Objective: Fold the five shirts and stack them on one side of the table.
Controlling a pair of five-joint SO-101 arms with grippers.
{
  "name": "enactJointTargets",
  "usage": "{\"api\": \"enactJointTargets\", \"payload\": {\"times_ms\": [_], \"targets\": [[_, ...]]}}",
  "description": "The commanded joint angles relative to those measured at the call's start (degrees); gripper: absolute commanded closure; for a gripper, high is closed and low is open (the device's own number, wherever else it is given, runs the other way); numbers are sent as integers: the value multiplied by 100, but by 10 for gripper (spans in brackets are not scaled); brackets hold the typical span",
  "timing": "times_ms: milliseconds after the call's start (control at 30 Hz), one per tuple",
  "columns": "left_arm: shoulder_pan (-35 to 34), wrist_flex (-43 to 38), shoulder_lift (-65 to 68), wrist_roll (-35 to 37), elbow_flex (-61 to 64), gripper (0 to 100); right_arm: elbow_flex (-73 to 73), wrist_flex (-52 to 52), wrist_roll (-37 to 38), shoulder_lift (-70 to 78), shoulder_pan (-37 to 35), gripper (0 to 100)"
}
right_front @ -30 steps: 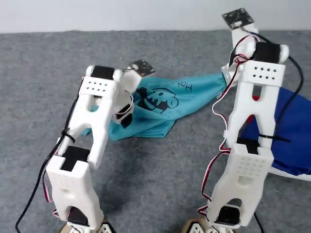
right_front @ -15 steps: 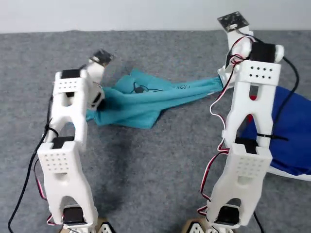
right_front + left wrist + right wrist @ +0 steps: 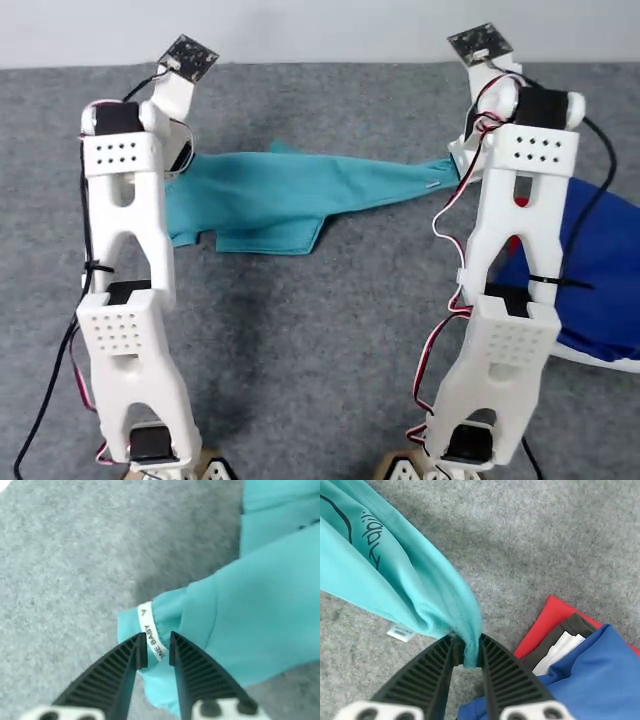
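Pinching teal shirt (image 3: 290, 195) — left fingers (image 3: 120, 670) at white label (image 3: 150, 630), right fingers (image 3: 437, 670) clamping bunched edge

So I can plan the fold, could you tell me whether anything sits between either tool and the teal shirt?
Nothing visible does: the left tool is shut on the teal shirt beside its white label, and the right tool is shut on its opposite end.

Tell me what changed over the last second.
The left hand, shut on one end of the teal cloth shirt, swung out to its left and farther forward, stretching the bunched shirt into a long band. The right hand kept its grip on the other end without moving; the blue cloth shirt beside it stayed put.
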Motion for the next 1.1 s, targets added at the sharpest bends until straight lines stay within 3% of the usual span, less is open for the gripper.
{"api": "enactJointTargets", "payload": {"times_ms": [0,67,200,567,867,1067], "targets": [[193,677,-105,-53,-611,915,-44,224,-62,-470,48,990],[378,1143,-105,-53,-892,915,-44,215,-62,-462,40,990],[747,1196,-246,-26,-690,915,-44,215,-70,-444,13,990],[2154,1152,-1046,-299,2721,916,-26,215,-70,-418,48,990],[1424,246,-1073,-281,3248,913,290,215,-70,-400,13,990],[985,237,-1108,-273,3046,912,343,215,-70,-400,22,990]]}}
